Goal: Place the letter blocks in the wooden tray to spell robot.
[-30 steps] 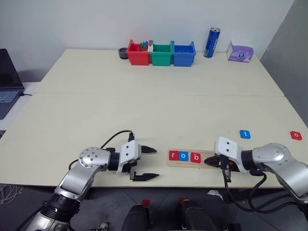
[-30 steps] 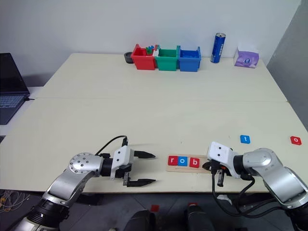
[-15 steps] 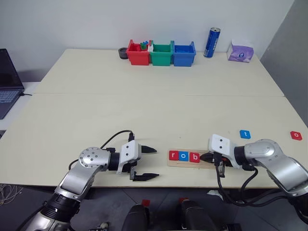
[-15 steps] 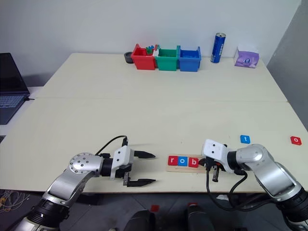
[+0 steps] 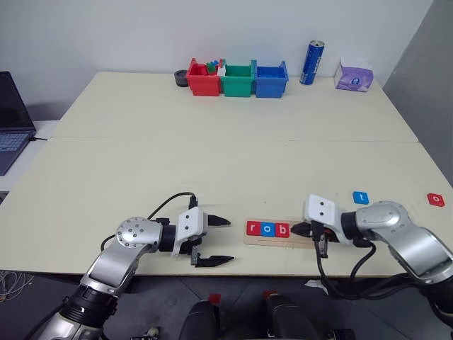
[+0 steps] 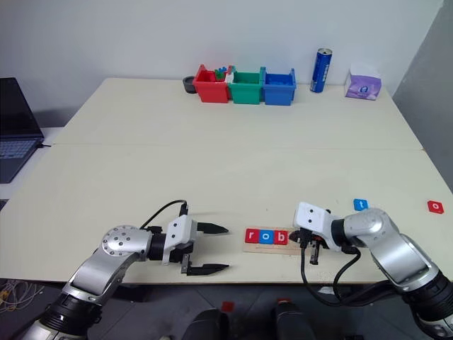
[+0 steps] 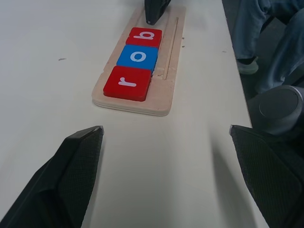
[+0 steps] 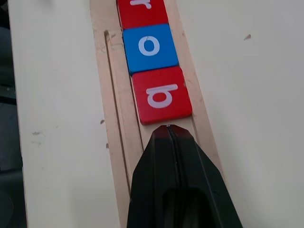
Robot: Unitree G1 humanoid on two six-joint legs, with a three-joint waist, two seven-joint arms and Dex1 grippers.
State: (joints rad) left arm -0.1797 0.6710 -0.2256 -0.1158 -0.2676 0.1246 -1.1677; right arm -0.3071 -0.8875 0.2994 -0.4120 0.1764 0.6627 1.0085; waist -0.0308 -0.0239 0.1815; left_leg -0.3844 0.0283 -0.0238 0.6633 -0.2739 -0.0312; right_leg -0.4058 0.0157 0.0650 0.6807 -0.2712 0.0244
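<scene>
Near the counter's front edge, from my left to my right:
Laptop point(image 5: 13, 120): at the far left, beside the counter point(image 5: 212, 163).
Left gripper point(image 5: 216, 241): I see its two fingers spread wide and empty, pointing toward the tray's left end, a little apart from it.
Wooden tray point(image 7: 166, 71): lies lengthwise along the front edge, between my two grippers.
Letter blocks in tray: red r point(image 7: 128, 83), blue o point(image 7: 138, 56) and red b point(image 7: 144, 36) sit edge to edge from the left end.
Right gripper point(image 8: 169, 130): I have it shut with nothing held, its tip over the tray, just beside the b.
Loose blocks: blue t point(image 5: 361, 197) and, farther right, a red block point(image 5: 434, 199) lie on the counter.
Back edge: red, green and blue bins point(image 5: 237, 78), a blue can point(image 5: 312, 62), a tissue pack point(image 5: 353, 75).
</scene>
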